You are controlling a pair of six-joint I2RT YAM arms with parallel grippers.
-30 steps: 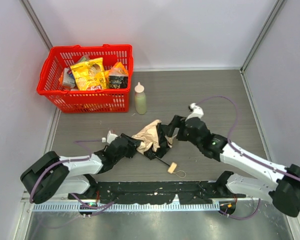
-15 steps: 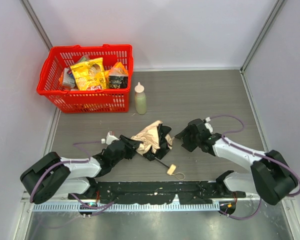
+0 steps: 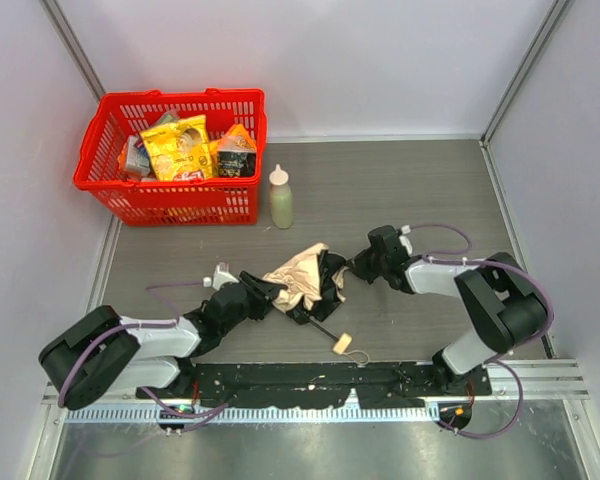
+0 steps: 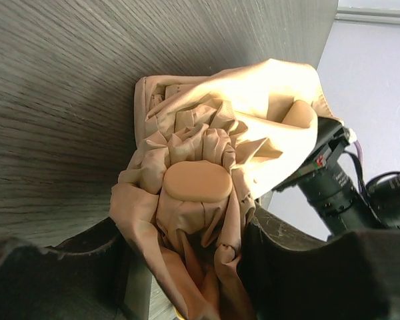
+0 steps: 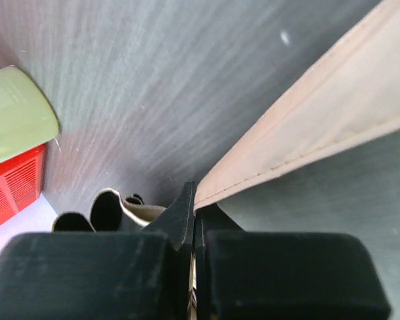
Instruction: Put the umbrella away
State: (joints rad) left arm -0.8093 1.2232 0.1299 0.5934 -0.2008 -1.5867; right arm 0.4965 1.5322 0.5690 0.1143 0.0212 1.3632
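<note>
Here, umbrella (image 3: pixel 302 272) lies on the table (image 3: pixel 430 190) between both arms. Left gripper (image 3: pixel 269 290) clamps the bunched canopy, likely to anchor it. Right gripper (image 5: pixel 194 211) pinches tight on a beige fabric edge (image 5: pixel 307 137), apparently drawing it taut for wrapping.

beige umbrella (image 3: pixel 302 272) with black shaft (image 3: pixel 322 327), red lattice basket (image 3: pixel 180 205) at 10 o'clock, pale green bottle (image 3: pixel 281 207), grey wood-grain table (image 3: pixel 410 180)

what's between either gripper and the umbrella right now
Nothing visible. The left gripper has the bunched cloth of the umbrella between its fingers, and the right gripper is shut on a beige edge of that cloth.
</note>
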